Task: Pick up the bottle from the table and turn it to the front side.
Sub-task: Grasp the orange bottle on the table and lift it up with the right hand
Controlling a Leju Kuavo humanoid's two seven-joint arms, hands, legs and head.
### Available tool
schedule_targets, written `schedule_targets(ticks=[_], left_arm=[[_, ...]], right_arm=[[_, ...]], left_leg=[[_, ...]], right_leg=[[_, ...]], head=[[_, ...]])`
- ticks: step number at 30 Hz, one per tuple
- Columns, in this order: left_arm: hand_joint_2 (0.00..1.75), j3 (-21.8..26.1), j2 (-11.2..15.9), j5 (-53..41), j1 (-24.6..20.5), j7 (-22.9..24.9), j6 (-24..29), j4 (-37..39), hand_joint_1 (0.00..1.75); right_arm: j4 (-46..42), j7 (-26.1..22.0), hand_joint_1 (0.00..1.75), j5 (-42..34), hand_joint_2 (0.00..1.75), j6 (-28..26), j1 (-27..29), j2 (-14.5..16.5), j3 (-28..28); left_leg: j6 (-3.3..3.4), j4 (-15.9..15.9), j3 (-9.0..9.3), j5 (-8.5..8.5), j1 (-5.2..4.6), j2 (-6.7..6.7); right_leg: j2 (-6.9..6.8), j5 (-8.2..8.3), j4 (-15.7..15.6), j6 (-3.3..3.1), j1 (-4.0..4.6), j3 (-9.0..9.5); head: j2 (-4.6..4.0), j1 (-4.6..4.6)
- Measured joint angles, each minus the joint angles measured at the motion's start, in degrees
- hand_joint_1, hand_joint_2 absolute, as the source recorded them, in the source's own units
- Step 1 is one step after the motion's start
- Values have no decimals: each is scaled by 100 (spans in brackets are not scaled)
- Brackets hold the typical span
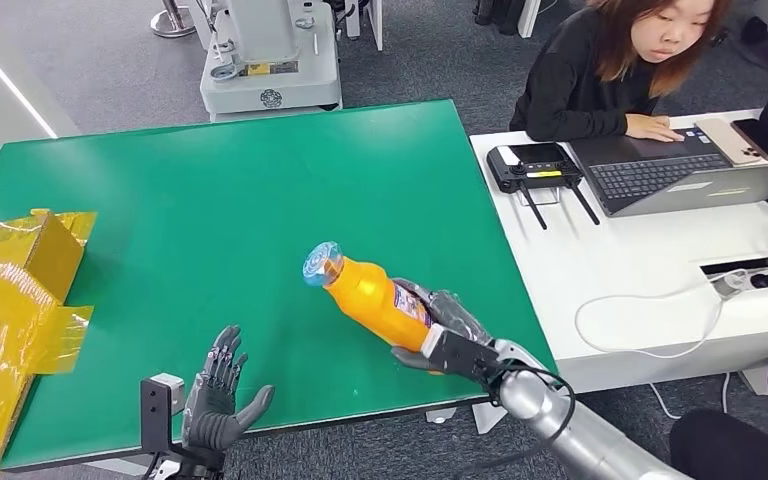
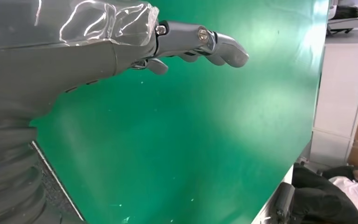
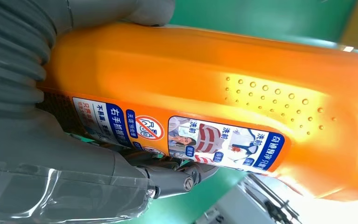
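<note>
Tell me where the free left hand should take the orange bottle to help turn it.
Probably the bare orange shoulder just below the blue cap of the orange bottle. The right hand already wraps the labelled lower body, and the neck end tilts up and toward the left hand, which is open, so come from that side.

A green table [image 1: 230,220] carries crumpled yellow packaging [image 1: 5,300] lying at its left edge.

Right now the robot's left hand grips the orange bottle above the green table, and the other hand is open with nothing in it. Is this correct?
Not quite: the hands are swapped. The head view shows the right hand gripping the orange bottle above the green table, while the left hand is the open one with nothing in it.
</note>
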Motion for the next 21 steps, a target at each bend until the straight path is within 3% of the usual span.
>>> schedule_targets(ticks=[8, 13, 21], left_arm=[[175, 1, -99, -140, -48, 163, -90, -54, 0], [175, -1, -251, -393, -114, 309, -345, -56, 0], [175, 2, -338, -912, -532, 82, -278, -244, 0]], right_arm=[[-686, -44, 175, 148, 175, -376, 689, 647, -388], [-1034, -43, 175, 306, 175, -526, 1061, 1032, -976], [-1215, -320, 175, 350, 175, -416, 1068, 1531, -1645]], left_leg=[[-2, 0, 2, 2, 1, 4], [-3, 0, 0, 3, -1, 5], [-3, 3, 0, 4, -2, 6]], right_leg=[[6, 0, 0, -1, 0, -6], [6, 1, 1, 0, -2, -5], [8, 6, 1, -3, -3, -5]], head=[[0, -3], [0, -1], [0, -2]])
